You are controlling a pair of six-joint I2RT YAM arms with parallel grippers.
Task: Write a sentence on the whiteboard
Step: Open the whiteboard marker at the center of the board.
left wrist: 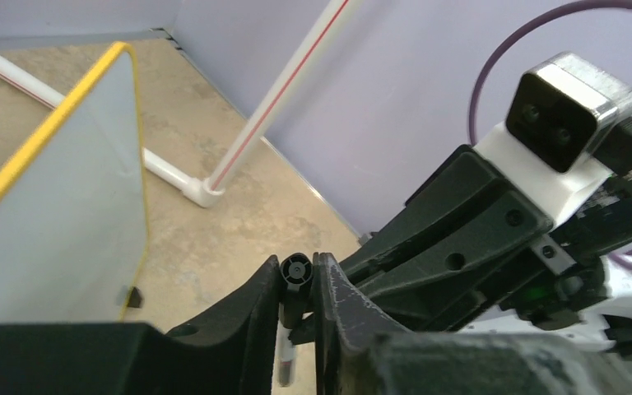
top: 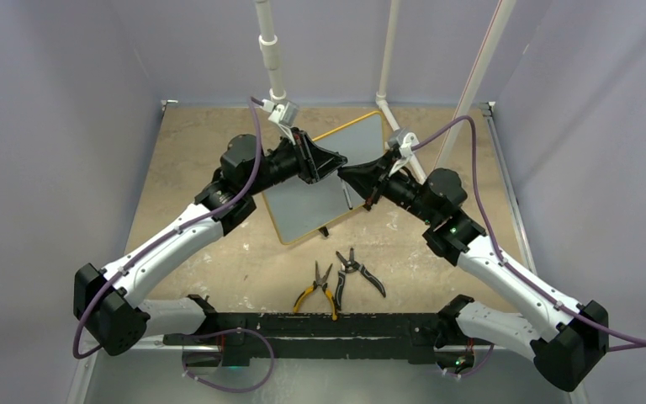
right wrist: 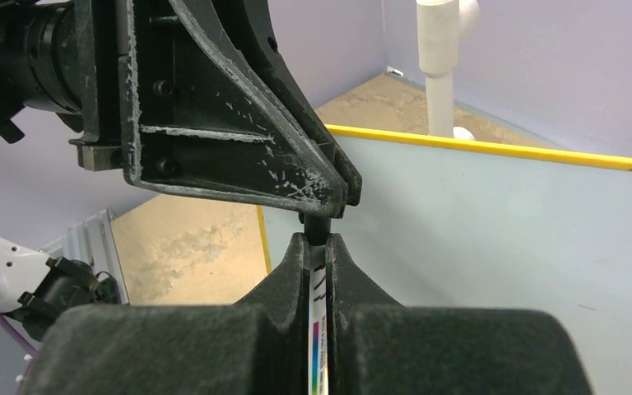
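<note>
Pliers: yellow-handled pair point(top: 318, 290) and black-handled pair point(top: 357, 271), slim metal jaws, lying side by side on the tan, mottled surface point(top: 193, 143) just beyond the arm bases.
Whiteboard point(top: 307, 206): matte white rounded rectangle with a thin yellow rim, propped up at mid-surface, turned askew, under both wrists.
Right fingers point(right wrist: 318, 255): scuffed black plastic, clamped on the marker point(right wrist: 319, 329), a white barrel with a colour-printed label.
Left fingers point(right wrist: 339, 197): black wedges pinched onto the round black cap point(left wrist: 296, 270).
Arms: white links reaching forward, bent inward, tips meeting above the board.
</note>
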